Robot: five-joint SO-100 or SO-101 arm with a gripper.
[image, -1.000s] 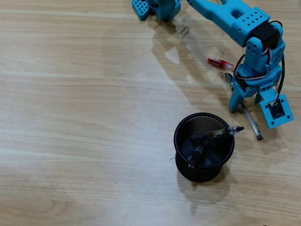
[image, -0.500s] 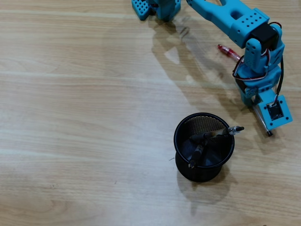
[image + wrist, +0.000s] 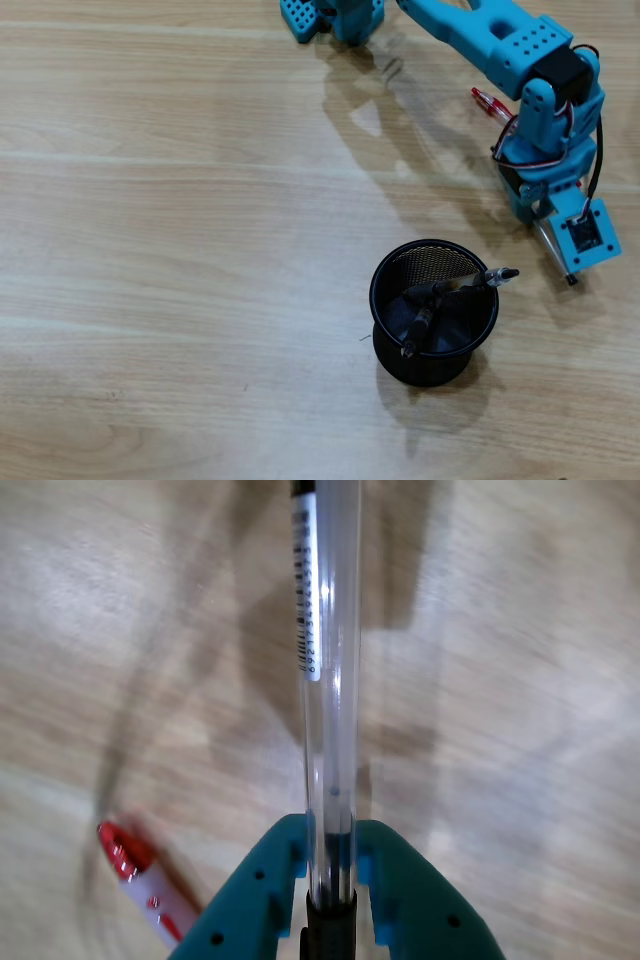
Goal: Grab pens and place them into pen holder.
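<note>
Pens first: the end effector (image 3: 332,855) is pinching a clear pen (image 3: 330,680) tight near one end, probably so its long barrel can tip into the pen holder (image 3: 434,312), sitting around 8 o'clock from the end effector overhead. Two pens (image 3: 440,300) are already leaning inside. The wrist view is showing the grip; overhead, the arm is hiding it. The red-and-white pen (image 3: 487,100) is waiting on the table (image 3: 180,250).
</note>
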